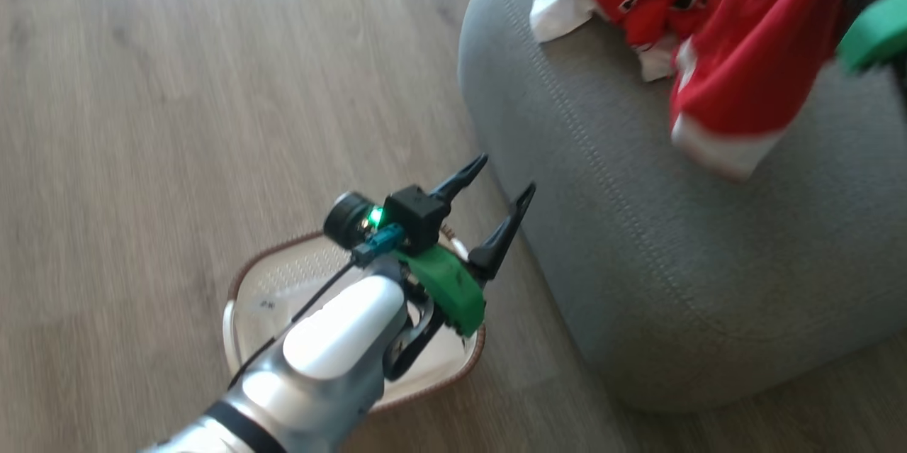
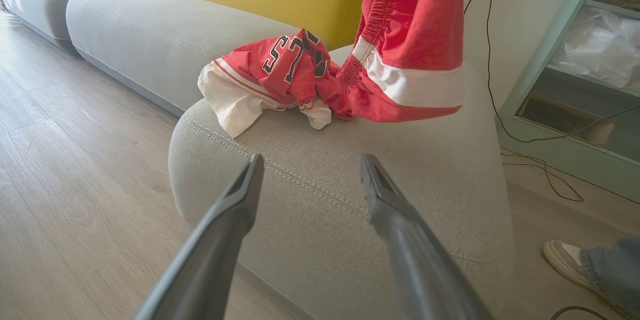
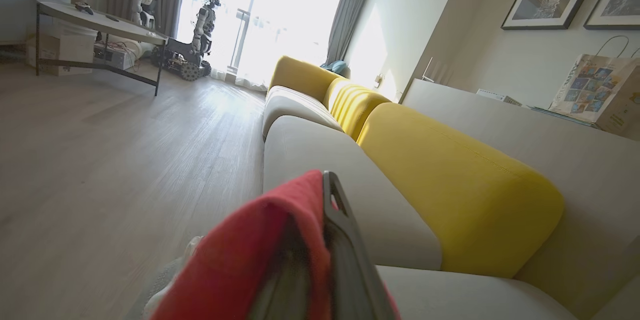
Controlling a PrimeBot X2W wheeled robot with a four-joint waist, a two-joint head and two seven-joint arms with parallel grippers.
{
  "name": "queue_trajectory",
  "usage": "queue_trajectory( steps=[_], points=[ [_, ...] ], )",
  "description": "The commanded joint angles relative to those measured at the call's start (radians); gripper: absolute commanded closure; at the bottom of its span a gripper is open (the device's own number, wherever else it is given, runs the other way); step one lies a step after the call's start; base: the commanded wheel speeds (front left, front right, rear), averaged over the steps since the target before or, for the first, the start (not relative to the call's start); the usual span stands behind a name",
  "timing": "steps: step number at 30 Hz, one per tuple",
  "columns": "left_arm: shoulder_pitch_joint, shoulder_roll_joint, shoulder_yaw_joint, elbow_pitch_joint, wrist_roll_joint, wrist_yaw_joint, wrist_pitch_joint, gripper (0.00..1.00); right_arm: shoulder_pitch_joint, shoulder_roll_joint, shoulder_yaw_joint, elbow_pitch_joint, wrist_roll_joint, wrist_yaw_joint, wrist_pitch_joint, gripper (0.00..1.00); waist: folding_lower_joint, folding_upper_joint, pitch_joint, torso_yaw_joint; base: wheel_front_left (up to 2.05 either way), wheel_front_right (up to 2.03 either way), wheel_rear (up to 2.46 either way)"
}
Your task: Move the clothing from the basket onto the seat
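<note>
- Pinches the red shorts [image 2: 415,34] by their upper end in the right fingers [image 3: 336,210], pressed together on the cloth, well above the seat [image 1: 638,240].
- Lets the white-banded hem hang toward the seat's top, near its rounded end; hard to tell whether resting on the cushion, though touching the jersey [image 2: 287,62] at one lower corner.
- Leaves that numbered jersey crumpled on the seat, with its white part draped right at the double-stitched edge.
- Holds the left fingers [image 2: 245,195] spread wide, gripping nothing, above the basket [image 1: 237,276] on the floor [image 1: 142,84] just beside the seat's base.
- Shows the basket's pale bottom past the forearm, without red cloth in the part on view.
- Looks close to finished, by this evidence: lowering and letting go of the shorts as the likely remaining step.
- Risks spilling the shorts over the rounded edge onto the floor if released this near the seat's end.
- Could drag the jersey off its perch at the edge by tugging the touching cloth sideways.
- May snag on opening, with red fabric wrapped around one right fingertip.
- Might knock the basket with a careless sweep of the low left forearm.
</note>
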Motion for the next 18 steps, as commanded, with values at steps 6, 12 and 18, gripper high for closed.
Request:
queue_trajectory(
  steps=[6, 12, 18],
  points=[
    [-0.107, 0.032, 0.012, -0.093, 0.045, 0.026, 0.004, 0.0, -0.245, -0.082, -0.08, 0.096, -0.023, 0.0, -0.009, 1.0, 0.0, 0.0001, 0.15, 0.096, 0.0, 0.0, 0.0],
    [-0.155, 0.06, 0.005, -0.178, 0.077, 0.047, 0.029, 0.0, -0.366, -0.118, -0.196, 0.245, -0.108, 0.0, -0.045, 1.0, 0.0, 0.0001, 0.238, 0.164, 0.0, 0.0, 0.0],
    [-0.174, 0.088, 0.002, -0.247, 0.09, 0.069, 0.061, 0.0, -0.376, -0.103, -0.308, 0.397, -0.23, 0.0, -0.09, 1.0, 0.0, 0.0001, 0.31, 0.211, 0.0, 0.0, 0.0]
  ],
)
